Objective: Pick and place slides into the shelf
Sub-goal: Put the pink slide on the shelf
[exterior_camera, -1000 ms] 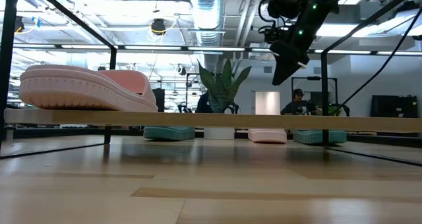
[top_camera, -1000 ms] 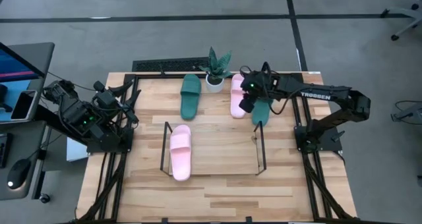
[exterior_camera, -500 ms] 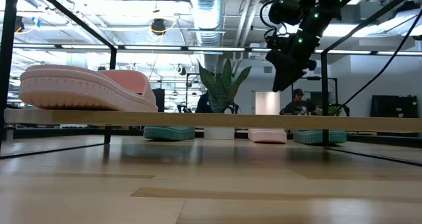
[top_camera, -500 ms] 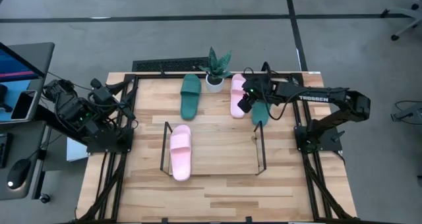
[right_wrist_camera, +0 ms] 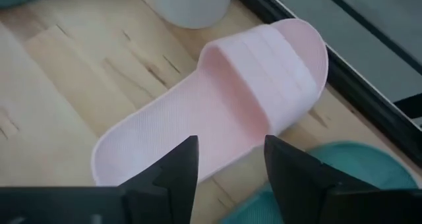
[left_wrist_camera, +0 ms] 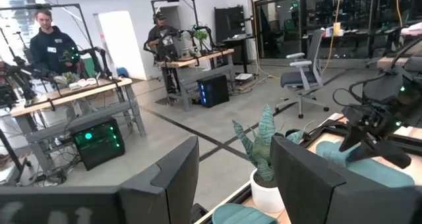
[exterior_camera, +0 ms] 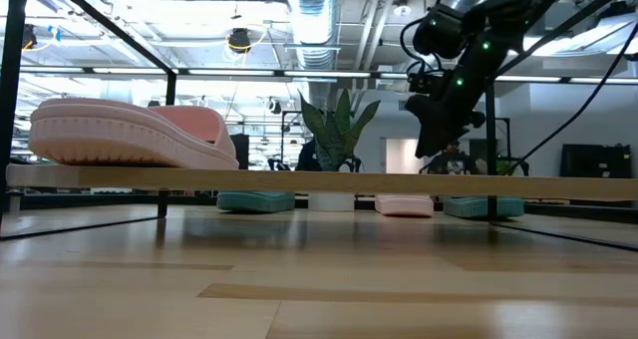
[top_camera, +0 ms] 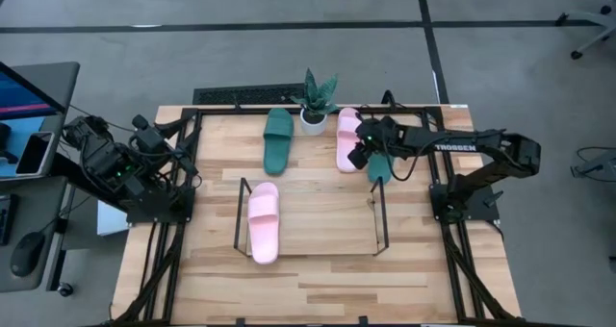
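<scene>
One pale pink slide (top_camera: 263,221) lies on the left part of the black wire shelf (top_camera: 379,221). The other pink slide (right_wrist_camera: 231,105) lies on the table by the far edge, beside the potted plant. One dark green slide (top_camera: 277,139) lies left of the plant. The other green slide (top_camera: 380,163) lies right of the pink one, partly under my right arm. My right gripper (right_wrist_camera: 227,151) hangs open just above the far pink slide (top_camera: 345,135), fingers pointing down, touching nothing. My left gripper (left_wrist_camera: 234,151) is open and waits at the table's left edge (top_camera: 183,144).
A small potted plant (top_camera: 315,104) stands at the far edge between the green and pink slides. A black metal frame (top_camera: 154,260) edges the table on both sides. The shelf's middle and right part are bare wood (top_camera: 327,221). People stand at benches in the room beyond (left_wrist_camera: 49,39).
My right gripper has come down toward the far pink slide, staying open. The slides, the shelf and my left arm have kept still.
</scene>
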`<state>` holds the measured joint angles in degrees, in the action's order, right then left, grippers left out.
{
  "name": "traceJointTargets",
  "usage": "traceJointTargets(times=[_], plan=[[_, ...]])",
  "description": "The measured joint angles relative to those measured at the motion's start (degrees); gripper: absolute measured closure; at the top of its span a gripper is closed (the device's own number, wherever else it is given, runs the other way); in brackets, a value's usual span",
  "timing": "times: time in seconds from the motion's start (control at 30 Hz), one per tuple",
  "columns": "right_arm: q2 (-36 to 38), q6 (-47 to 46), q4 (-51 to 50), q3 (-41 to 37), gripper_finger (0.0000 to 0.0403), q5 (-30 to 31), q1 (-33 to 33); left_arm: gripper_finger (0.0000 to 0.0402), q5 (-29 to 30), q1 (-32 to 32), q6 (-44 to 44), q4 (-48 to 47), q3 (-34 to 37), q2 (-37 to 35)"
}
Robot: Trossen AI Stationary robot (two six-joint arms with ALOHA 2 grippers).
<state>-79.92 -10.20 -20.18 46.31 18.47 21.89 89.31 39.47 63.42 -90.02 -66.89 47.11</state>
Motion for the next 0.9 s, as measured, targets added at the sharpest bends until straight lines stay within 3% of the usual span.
traceJointTargets(times=[0.37,0.63,0.9], plan=[[-0.2,2.5,3.6,-2.8,0.0232,0.2,0.0,0.0226,-0.1,0.0,-0.7,0.0,0.0,0.0],[-6.6,7.8,6.7,-2.6,0.023,1.3,0.4,0.0226,-0.4,0.0,-0.7,0.0,0.0,0.0],[-9.5,10.2,7.6,-0.8,0.0234,7.8,0.4,0.0226,-1.6,0.0,-0.7,0.0,0.0,0.0]])
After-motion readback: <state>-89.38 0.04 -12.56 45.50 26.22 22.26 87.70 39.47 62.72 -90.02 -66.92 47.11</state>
